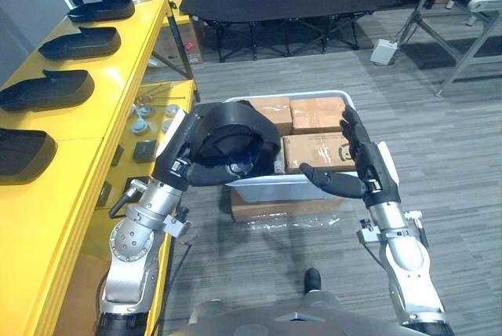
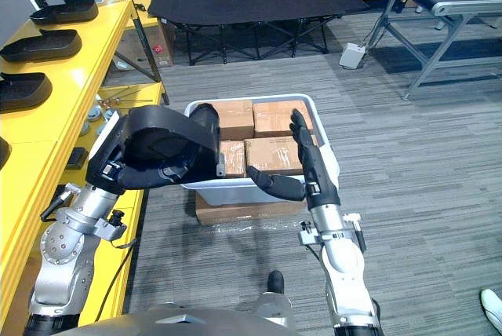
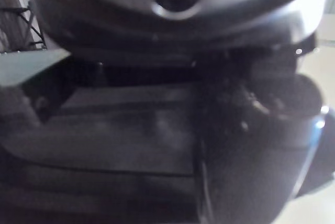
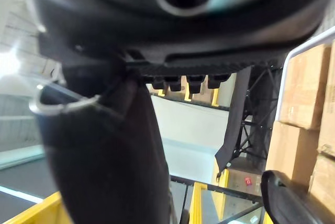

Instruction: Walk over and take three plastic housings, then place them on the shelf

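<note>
Here the left hand has its fingers curled round a black plastic housing. It carries the housing in the air over the left end of the white bin, clear of the rim. That height lets the part swing sideways without catching on anything.

The right hand hangs over the bin's right side with its fingers straight and the thumb spread, holding nothing. It stands beside the housing, not touching it, and looks ready to take it over. The bin holds taped cardboard boxes.

The yellow shelf runs along the left, from near to far. Four more housings already lie on it in a row, each well apart from the next. By my reading the pick is finished. What comes next is handing this one over to the right hand.
</note>
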You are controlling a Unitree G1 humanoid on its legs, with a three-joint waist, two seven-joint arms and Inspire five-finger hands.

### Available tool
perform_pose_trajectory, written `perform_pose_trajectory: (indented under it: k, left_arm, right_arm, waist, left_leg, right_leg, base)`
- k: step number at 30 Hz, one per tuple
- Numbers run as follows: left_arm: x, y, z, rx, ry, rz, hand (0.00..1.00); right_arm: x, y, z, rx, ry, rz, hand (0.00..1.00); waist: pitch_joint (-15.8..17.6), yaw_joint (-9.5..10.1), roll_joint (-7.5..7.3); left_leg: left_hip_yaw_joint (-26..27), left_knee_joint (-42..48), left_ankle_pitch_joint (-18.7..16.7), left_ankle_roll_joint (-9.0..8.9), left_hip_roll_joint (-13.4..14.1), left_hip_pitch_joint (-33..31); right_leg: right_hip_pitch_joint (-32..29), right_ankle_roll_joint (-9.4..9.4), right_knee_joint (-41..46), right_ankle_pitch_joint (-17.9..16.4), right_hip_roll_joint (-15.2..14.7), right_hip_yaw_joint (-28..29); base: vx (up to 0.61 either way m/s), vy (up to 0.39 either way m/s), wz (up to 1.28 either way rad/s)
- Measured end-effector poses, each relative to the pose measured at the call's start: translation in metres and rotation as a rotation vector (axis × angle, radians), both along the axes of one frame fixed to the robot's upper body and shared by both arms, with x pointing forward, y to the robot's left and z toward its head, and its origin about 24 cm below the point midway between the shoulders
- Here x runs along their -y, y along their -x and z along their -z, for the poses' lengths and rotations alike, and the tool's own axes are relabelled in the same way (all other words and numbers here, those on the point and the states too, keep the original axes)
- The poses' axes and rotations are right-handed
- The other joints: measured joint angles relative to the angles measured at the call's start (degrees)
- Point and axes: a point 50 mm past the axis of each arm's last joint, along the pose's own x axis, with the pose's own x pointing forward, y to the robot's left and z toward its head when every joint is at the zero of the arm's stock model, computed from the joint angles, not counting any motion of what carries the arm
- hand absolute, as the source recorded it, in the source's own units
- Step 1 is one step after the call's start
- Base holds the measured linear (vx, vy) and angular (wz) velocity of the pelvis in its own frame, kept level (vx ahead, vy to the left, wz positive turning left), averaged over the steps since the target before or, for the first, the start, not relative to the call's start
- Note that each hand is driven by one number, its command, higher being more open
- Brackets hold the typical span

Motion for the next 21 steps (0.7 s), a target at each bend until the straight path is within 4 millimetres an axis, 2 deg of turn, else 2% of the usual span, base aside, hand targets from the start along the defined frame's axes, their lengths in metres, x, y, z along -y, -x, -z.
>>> perform_pose_trajectory:
  k: [6,13,18,21]
  left_arm:
    - [-0.002,0.001,-0.004,0.009,0.007,0.062,0.0]
    - [-0.004,0.0,-0.006,0.014,-0.025,0.07,0.0]
    - [0.001,-0.005,-0.014,0.051,-0.043,0.085,0.0]
    - [0.006,-0.009,-0.014,0.051,-0.07,0.061,0.0]
  right_arm:
    - [-0.012,-0.009,-0.005,0.01,0.024,-0.086,1.0]
    - [-0.021,-0.013,0.005,-0.053,0.05,-0.167,1.0]
    - [-0.032,-0.012,0.011,-0.101,0.095,-0.267,1.0]
    - [-0.036,-0.011,0.015,-0.115,0.101,-0.27,1.0]
  waist:
    - [-0.03,0.97,0.04]
    - [-0.06,1.02,0.01]
    - [-0.25,1.65,-0.06]
    - [-0.58,1.99,-0.26]
  left_leg:
    - [-1.13,0.04,0.26,-0.05,-0.03,-0.05]
    - [-1.88,-0.01,0.57,-0.13,-0.03,-0.08]
    - [-2.51,-0.07,0.81,-0.19,-0.03,-0.31]
    - [-2.83,-0.07,0.82,-0.19,-0.03,-0.33]
  right_leg:
    - [0.72,-0.15,-0.02,-0.13,-0.1,-1.2]
    - [1.16,-0.68,-0.31,-0.54,-0.14,-2.1]
    - [1.26,-0.8,-0.32,-0.63,-0.14,-2.78]
    - [1.25,-0.84,-0.32,-0.66,-0.16,-3.12]
  base:
    - [-0.03,-0.002,0.09]
    - [-0.01,-0.002,0.05]
    - [-0.01,0.0,0.05]
    - [-0.01,0.007,0.06]
